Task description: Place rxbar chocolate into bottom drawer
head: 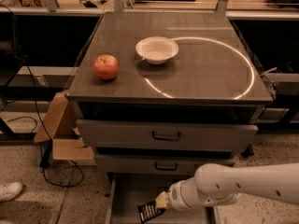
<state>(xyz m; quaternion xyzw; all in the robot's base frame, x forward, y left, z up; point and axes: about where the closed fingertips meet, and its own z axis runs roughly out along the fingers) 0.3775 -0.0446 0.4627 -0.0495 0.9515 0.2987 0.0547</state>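
Reaching in from the lower right of the frame, the white arm [247, 185] ends in the gripper [160, 201], low at bottom centre and over the pulled-out bottom drawer [130, 190]. Its pale fingers are pinched onto the upper right end of the rxbar chocolate [149, 212], and that's a firm hold. The black wrapper tilts down to the left, white lettering showing, over the drawer's plain grey interior. Whether the bar's lower end touches the drawer floor, I cannot tell.

Above it, the top drawer sits partly open and the middle one closed, dark handles facing out. Up on the cabinet top [205, 78], a red apple [106, 66] stands at the left and a white bowl [157, 49] just right of it, near but apart, with a bright ring of light curving across the surface. At the left edge, a cardboard box [60, 125] leans by the cabinet, and a white shoe [9, 190] is on the floor.
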